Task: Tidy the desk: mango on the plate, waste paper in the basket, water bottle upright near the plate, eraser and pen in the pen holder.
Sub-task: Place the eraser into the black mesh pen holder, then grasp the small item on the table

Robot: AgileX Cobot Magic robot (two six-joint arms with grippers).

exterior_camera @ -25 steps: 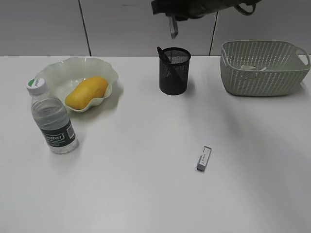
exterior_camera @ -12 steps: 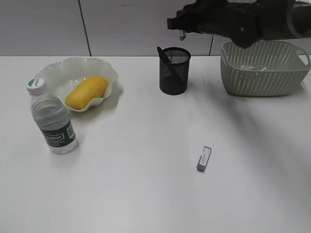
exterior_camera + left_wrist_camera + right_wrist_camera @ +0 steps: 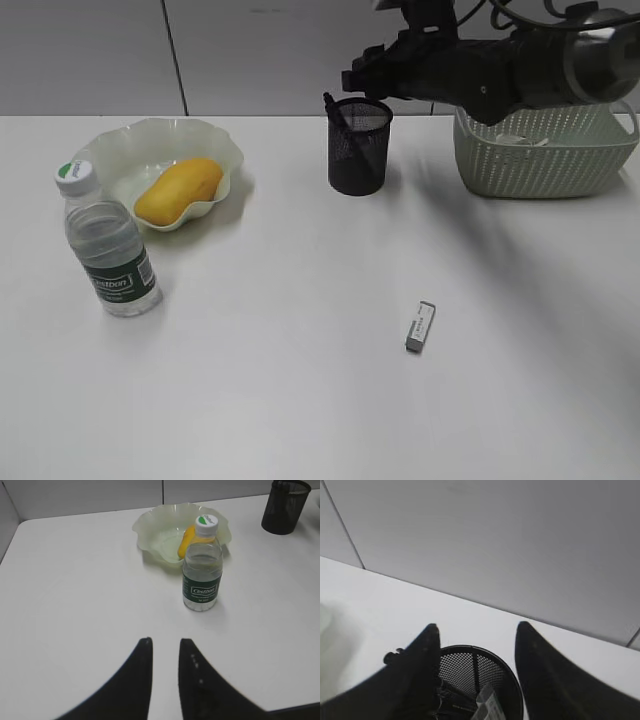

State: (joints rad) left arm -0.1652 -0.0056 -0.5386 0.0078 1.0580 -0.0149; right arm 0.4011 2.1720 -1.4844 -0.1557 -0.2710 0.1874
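Note:
My right gripper hovers just above the black mesh pen holder, its jaws open and empty. Inside the pen holder lie a grey-white eraser and a dark pen. Another eraser lies flat on the desk. The mango rests on the pale green plate. Beside it the water bottle stands upright. Waste paper lies in the basket. My left gripper hangs over bare desk short of the bottle, slightly open, holding nothing.
The basket stands at the back right, close to my right arm. A grey panelled wall runs behind the desk. The pen holder shows at the far right of the left wrist view, behind the plate.
My right gripper came down over the pen holder with a small grey eraser and opened; the eraser now lies inside the holder. The left gripper is as before.

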